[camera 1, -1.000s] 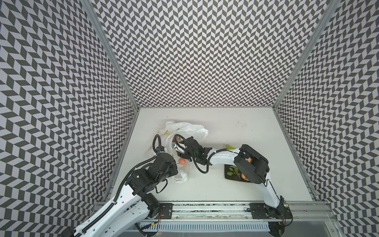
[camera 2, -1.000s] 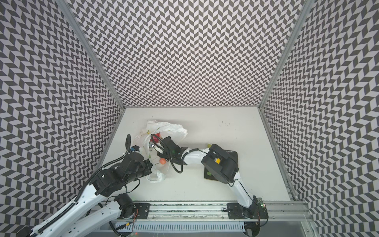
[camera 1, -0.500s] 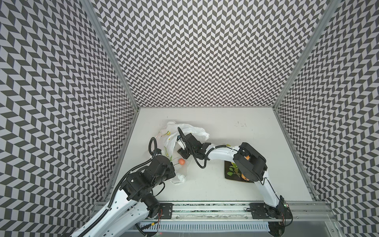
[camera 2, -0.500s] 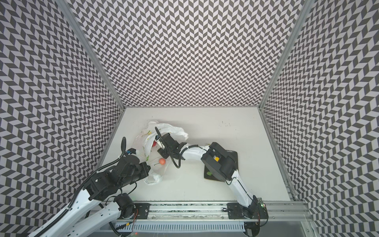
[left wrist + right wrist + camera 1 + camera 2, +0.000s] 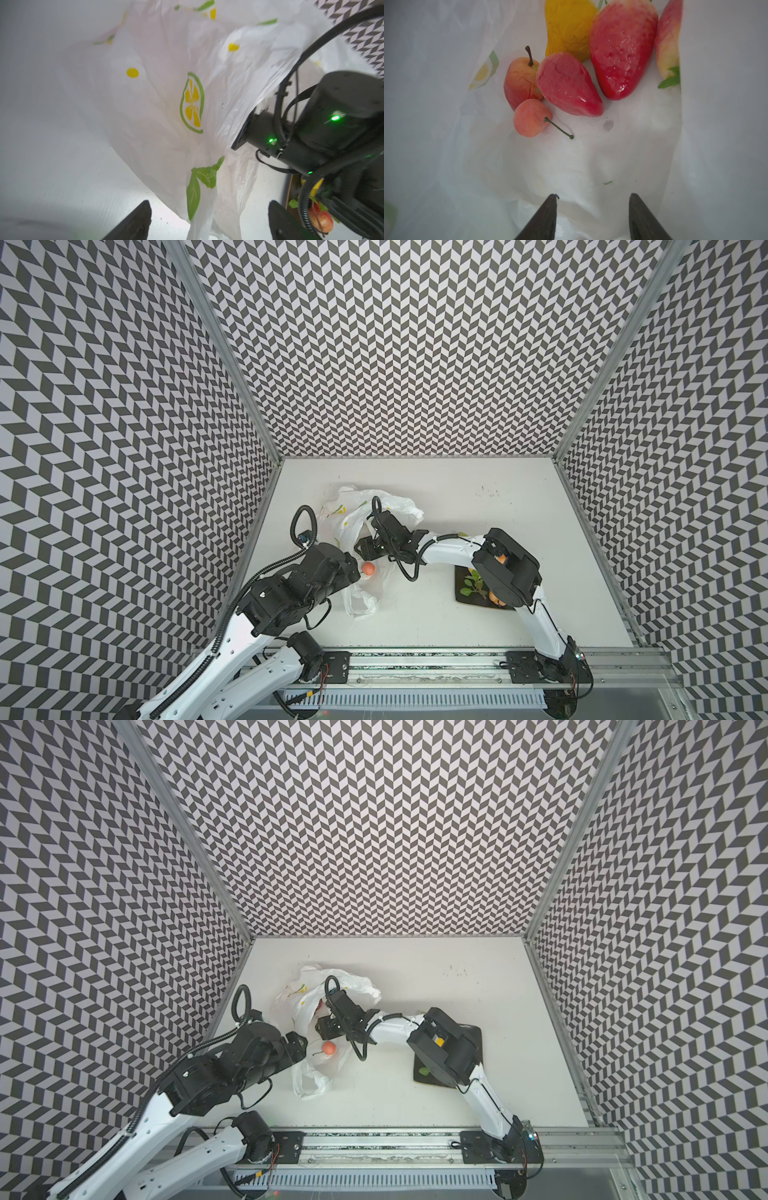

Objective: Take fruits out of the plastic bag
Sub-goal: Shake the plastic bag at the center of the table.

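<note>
Chevron walls (image 5: 415,364) enclose white tabletop (image 5: 457,497) bearing plastic bag (image 5: 351,526).

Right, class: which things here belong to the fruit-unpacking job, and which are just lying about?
Belong to the job: thin white plastic bag printed with lemon slices; red, yellow and pink toy fruits inside it; small round orange-red fruit by its handles; dark square plate holding fruits.
Just lying about: chevron-patterned walls; metal rail at the front.
</note>
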`<state>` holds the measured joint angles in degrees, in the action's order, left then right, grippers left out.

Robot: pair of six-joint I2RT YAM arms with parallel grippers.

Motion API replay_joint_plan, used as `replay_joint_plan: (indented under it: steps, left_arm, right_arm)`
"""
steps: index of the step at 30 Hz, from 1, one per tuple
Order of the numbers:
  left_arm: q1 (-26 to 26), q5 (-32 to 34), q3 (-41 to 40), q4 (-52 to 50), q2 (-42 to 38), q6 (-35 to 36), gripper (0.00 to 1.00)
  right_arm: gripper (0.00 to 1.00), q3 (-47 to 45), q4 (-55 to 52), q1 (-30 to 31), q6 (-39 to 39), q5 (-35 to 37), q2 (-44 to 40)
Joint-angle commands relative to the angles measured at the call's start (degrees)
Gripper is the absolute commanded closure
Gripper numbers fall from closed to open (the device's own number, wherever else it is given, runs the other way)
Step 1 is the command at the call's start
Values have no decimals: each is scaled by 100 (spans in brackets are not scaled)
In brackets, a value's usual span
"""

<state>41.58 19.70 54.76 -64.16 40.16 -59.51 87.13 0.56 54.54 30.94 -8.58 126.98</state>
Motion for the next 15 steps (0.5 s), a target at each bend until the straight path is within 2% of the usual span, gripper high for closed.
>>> replay_joint_plan:
  steps: [1,4,8,11,15]
  left_arm:
    - [-27,875,711,-560,115,246,9]
    - [-93,1192,1327,-645,563,737,4]
    - [-427,616,1781,-201,1296,1811,1]
    - [-577,323,1722,-41,1666,2186,0]
    - [-809,-214,1270,372,1786,2590,0]
  right_arm:
    - [45,-21,349,-27,394,-92,-42]
    - [45,-29,394,-31,514,-92,-33]
    - [44,75,384,-58,550,-162,27]
    - [44,115,314,-71,508,-177,38]
    - [44,19,339,-75,496,-253,11]
